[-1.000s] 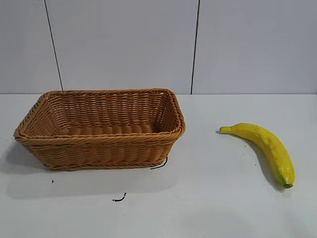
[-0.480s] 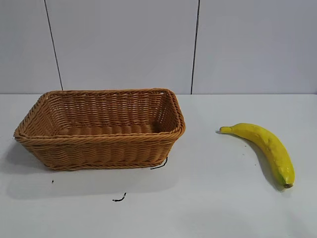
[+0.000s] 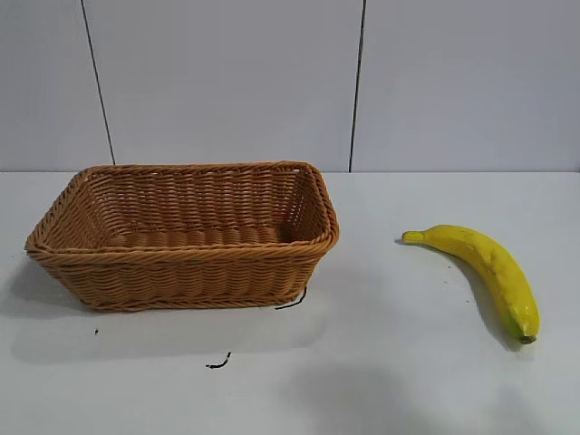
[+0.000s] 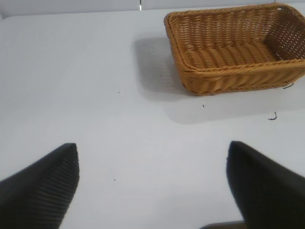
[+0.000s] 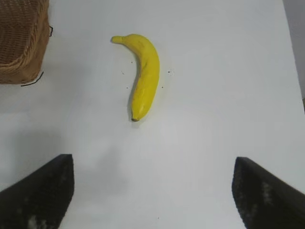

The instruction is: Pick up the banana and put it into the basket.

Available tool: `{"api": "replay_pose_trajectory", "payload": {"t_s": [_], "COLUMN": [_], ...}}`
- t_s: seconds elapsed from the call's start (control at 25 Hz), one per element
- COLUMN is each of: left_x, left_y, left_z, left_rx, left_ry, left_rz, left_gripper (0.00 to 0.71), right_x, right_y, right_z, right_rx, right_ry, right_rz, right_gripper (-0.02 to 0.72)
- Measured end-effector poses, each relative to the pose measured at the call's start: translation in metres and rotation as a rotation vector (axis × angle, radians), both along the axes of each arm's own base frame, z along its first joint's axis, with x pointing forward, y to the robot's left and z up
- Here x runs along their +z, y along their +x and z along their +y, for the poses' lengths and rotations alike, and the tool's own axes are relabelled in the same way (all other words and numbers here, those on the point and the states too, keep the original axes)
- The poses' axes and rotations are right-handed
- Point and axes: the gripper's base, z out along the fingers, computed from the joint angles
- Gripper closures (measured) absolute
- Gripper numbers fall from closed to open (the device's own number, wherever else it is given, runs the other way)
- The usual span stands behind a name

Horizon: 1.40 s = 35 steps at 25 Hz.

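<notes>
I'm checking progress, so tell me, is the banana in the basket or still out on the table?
Out. The banana lies on the white table, apart from the basket, whose inside shows only wicker.

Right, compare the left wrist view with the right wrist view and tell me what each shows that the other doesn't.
Only the left wrist view shows most of the basket, empty, and the left gripper with its jaws wide apart over bare table.

Only the right wrist view shows the banana lying on the table, ahead of the right gripper, whose jaws also stand open.

Both share the white table and some of the basket; the right wrist view catches only one corner of it.
</notes>
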Motion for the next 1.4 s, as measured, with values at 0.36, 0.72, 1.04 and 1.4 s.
{"api": "replay_pose_trajectory", "payload": {"t_s": [0.36,0.72,1.04,1.4], "left_x": [0.000,0.000,0.000,0.000], "left_y": [0.000,0.000,0.000,0.000], "left_z": [0.000,0.000,0.000,0.000], "left_rx": [0.000,0.000,0.000,0.000], "left_ry": [0.000,0.000,0.000,0.000], "left_rz": [0.000,0.000,0.000,0.000], "left_gripper": [0.076,0.076,0.076,0.076], "right_x": [-0.008,-0.048,-0.110,-0.180], "right_y": [0.122,0.214,0.263,0.283], "right_z": [0.003,0.006,0.009,0.010], "right_rx": [0.013,0.046,0.065,0.065], "right_ry": [-0.016,-0.033,-0.016,-0.015], "right_rz": [0.263,0.412,0.543,0.647], "right_gripper": [0.087,0.087,0.087,0.087]}}
